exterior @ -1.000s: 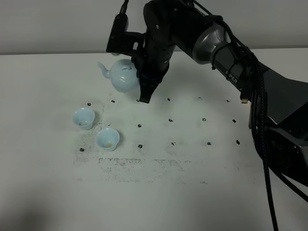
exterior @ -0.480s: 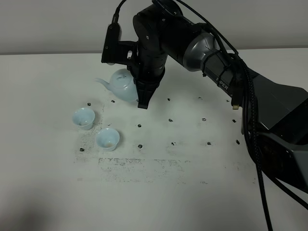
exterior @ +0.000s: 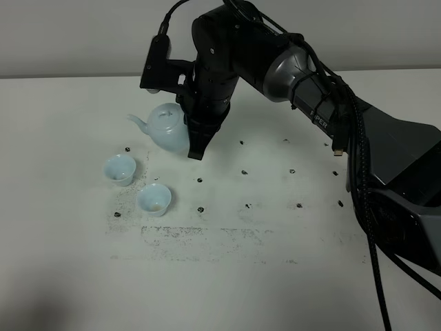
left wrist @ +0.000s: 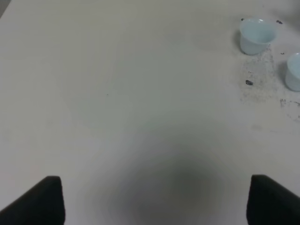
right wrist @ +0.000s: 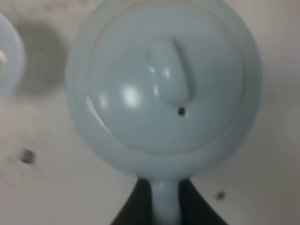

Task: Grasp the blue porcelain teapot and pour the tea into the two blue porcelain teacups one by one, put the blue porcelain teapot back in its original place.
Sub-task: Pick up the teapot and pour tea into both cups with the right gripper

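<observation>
The blue porcelain teapot hangs above the table, spout pointing left, just up and right of the two blue porcelain teacups. My right gripper is shut on its loop handle. In the right wrist view the teapot's lid fills the frame, with the handle pinched at my right gripper and a cup rim at one edge. My left gripper is open over bare table, its fingertips wide apart, and both teacups lie far off to one side.
The white table carries a grid of small black marks and a smudged dark patch in front of the cups. The right arm's dark body and cables stretch across the right side.
My right gripper has carried the teapot leftward and slightly toward the cups. The cups have stayed where they were.
</observation>
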Controlling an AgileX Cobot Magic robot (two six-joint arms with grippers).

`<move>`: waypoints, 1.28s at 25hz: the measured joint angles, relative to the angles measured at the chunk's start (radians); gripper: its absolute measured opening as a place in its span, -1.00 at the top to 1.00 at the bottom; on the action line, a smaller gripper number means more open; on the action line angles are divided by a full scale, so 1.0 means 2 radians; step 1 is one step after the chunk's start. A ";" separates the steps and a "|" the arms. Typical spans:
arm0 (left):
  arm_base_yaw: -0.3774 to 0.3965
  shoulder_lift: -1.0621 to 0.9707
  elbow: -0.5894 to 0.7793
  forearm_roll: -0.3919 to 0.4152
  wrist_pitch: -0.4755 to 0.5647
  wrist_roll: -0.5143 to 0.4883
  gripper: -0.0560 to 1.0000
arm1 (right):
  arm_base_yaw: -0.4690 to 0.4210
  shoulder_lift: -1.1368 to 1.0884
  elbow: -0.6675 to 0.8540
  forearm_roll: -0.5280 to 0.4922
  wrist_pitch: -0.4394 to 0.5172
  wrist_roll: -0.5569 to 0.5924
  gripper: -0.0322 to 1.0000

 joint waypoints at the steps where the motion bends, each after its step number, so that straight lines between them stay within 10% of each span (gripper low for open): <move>1: 0.000 0.000 0.000 0.000 0.000 0.000 -0.53 | -0.001 0.000 0.000 0.008 0.000 -0.001 0.86; 25: 0.000 0.000 0.000 0.000 0.000 0.000 -0.53 | -0.023 -0.014 0.005 0.040 -0.001 -0.014 0.87; 32: 0.000 0.000 0.000 0.000 0.000 0.000 -0.53 | -0.023 -0.077 0.134 0.053 -0.082 -0.020 0.87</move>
